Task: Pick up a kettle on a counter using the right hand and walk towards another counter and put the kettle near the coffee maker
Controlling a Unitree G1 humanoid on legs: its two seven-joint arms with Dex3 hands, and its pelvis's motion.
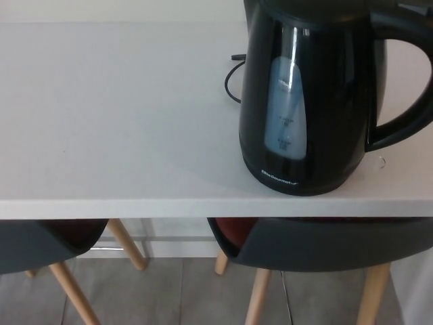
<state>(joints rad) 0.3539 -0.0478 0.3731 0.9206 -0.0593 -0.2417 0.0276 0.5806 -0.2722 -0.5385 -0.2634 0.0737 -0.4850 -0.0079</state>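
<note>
The kettle (308,101) is glossy black, with a pale blue, translucent water window (285,108) on its front and small white lettering below it. It stands on a plain white surface (115,115). Behind the kettle a thin black cord (232,80) shows. Below the surface are dark grey chairs (318,244) with light wooden legs, one perhaps with a dark red seat. The floor (176,291) is grey.

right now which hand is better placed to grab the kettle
Right. The kettle stands at the counter's right end with its handle pointing toward the robot's right side. Neither hand is in view.
</note>
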